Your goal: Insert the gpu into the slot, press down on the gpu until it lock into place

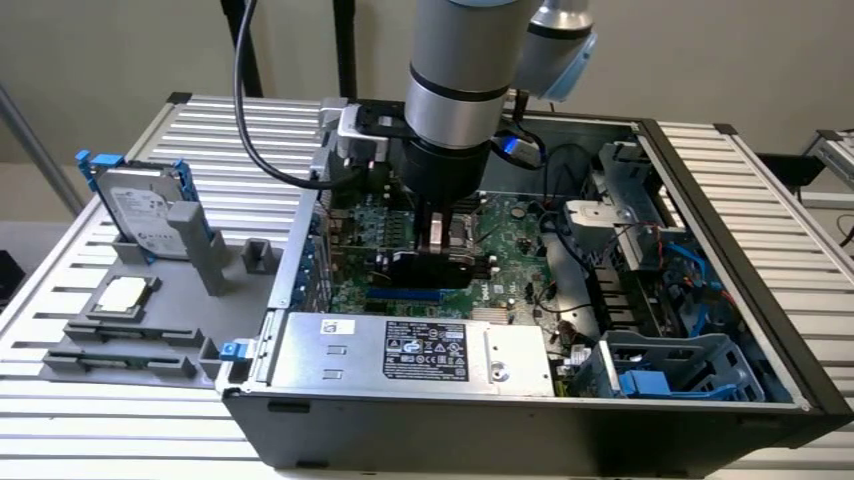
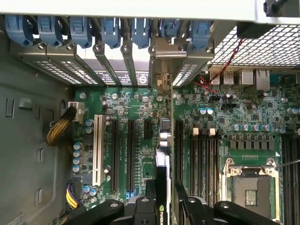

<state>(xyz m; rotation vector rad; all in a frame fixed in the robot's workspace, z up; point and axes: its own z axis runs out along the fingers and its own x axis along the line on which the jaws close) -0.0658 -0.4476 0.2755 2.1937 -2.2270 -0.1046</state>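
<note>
gpu (image 1: 424, 272) (image 2: 161, 164): small flat black rectangular card with a glossy shroud, stood on edge inside the case, its lower edge at the slot.
slot (image 1: 400, 297): long narrow bright blue plastic strip on the motherboard, directly under the card; whether the card was fully seated could not be told.
gripper (image 1: 438, 250) (image 2: 165, 183): black, two-fingered, pointed down, clamped on the card's two faces.
motherboard (image 1: 514, 235) (image 2: 136, 108): green circuit board.
case (image 1: 534, 420): open grey computer tower lying on its side.
hard drive (image 1: 140, 210): silver with blue rails, upright, well apart at the exterior view's left.
</note>
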